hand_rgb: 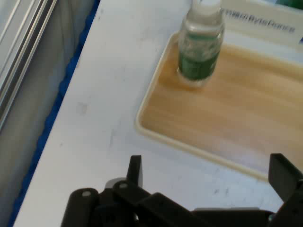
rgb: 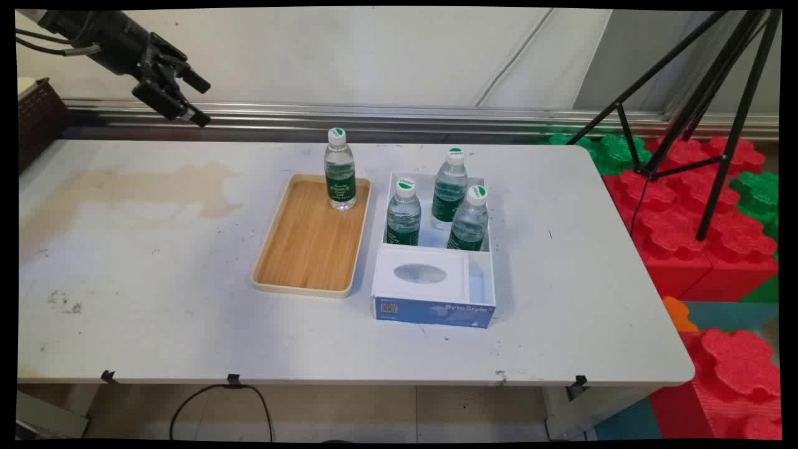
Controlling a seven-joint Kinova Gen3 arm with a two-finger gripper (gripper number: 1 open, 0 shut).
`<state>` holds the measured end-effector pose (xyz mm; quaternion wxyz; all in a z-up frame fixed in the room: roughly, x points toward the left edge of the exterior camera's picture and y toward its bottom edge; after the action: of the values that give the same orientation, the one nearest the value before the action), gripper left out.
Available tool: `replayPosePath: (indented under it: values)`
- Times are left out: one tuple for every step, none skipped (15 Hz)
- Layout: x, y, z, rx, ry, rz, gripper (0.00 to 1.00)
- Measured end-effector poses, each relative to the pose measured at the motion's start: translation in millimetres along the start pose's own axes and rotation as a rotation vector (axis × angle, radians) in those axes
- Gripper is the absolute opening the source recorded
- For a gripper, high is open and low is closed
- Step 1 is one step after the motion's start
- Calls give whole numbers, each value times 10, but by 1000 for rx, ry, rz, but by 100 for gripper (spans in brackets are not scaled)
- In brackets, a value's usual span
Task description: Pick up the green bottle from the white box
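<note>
Black two-finger gripper (rgb: 198, 100) raised high at the upper left, well apart from everything on the white table (rgb: 156, 299), fingers spread wide and holding nothing. In the hand view, two fingertips (hand_rgb: 135, 166) far apart at the bottom edge, nothing between them.

Nearest to it: clear plastic water bottle with green label and white cap (rgb: 340, 171), upright in the far corner of the shallow wooden tray with cream rim (rgb: 308, 287). Rest of the tray bare, probably as room for more.

Just beside the tray, on its right: white open box with blue front (rgb: 430, 312). Three similar bottles (rgb: 404, 215) upright in its far compartment, close together. White insert with oval hole (rgb: 421, 273) in the near part.

Black tripod (rgb: 704, 93) at far right.
</note>
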<state>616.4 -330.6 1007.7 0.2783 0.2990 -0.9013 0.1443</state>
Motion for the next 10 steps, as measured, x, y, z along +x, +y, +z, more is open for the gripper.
replayPosePath:
  values:
    - [17, 21, 2, -2, 12, -14, 100]
    - [39, 62, 2, -5, 30, -36, 100]
    - [35, 99, 24, 2, 27, -76, 100]
    - [17, 133, 71, 12, 19, -119, 100]
    - [-4, 166, 128, 16, 17, -154, 100]
    - [-35, 212, 213, 15, 19, -192, 100]
    - [-51, 276, 319, 7, 25, -227, 100]
    - [-46, 357, 448, -7, 31, -256, 100]
    - [-42, 442, 572, -24, 35, -278, 100]
    - [-32, 555, 733, -45, 37, -296, 100]
